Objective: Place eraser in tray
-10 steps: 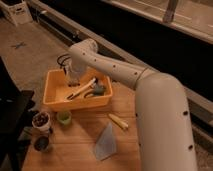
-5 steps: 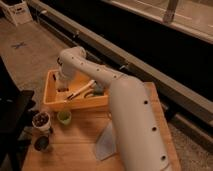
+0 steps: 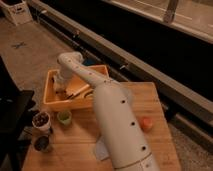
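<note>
The yellow-orange tray [image 3: 49,102] stands on the wooden table [image 3: 150,145] at its back left. My white arm [image 3: 117,125] reaches from the bottom of the view up and over into it. My gripper [image 3: 61,90] hangs low inside the tray's left part. A small dark thing [image 3: 61,95] lies right under it; I cannot tell whether it is the eraser or whether it is held. Pale flat items [image 3: 79,88] lie in the tray to the gripper's right.
A small green cup [image 3: 63,117] stands just in front of the tray. Two dark-filled cups [image 3: 41,120] [image 3: 42,144] stand near the table's left edge. A round orange-red object [image 3: 145,123] lies at the right. A pale cloth [image 3: 100,150] shows beside the arm. A dark chair [image 3: 10,115] stands at the left.
The gripper has gone lower and further to the left inside the tray. The arm now covers more of the table, and the short yellow stick is hidden behind it.
</note>
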Controlling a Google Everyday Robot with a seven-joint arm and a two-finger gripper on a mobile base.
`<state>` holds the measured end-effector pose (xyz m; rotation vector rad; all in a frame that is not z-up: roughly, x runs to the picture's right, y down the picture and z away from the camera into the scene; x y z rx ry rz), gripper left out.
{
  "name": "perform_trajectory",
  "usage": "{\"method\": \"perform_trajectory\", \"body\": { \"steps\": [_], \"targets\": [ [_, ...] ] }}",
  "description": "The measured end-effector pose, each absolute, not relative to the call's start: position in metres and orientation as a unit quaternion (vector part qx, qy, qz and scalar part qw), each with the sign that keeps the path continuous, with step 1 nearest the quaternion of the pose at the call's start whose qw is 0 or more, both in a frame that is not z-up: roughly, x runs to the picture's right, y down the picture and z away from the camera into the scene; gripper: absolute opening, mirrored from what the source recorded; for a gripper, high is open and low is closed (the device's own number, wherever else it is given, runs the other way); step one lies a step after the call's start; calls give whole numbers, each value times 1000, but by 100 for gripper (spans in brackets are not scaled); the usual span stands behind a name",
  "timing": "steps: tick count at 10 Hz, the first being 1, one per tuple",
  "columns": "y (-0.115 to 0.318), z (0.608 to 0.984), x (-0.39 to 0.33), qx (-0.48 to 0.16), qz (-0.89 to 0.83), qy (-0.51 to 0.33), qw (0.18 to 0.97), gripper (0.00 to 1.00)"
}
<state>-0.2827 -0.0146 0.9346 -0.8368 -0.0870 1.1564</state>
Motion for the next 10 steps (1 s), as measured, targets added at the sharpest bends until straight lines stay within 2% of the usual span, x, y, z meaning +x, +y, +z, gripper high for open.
{"method": "perform_trajectory", "body": {
  "steps": [4,10],
  "targets": [
    [-30,943,-256,-355,560,-32,748,73],
    [-30,934,-250,-357,565,-42,743,73]
  ]
}}
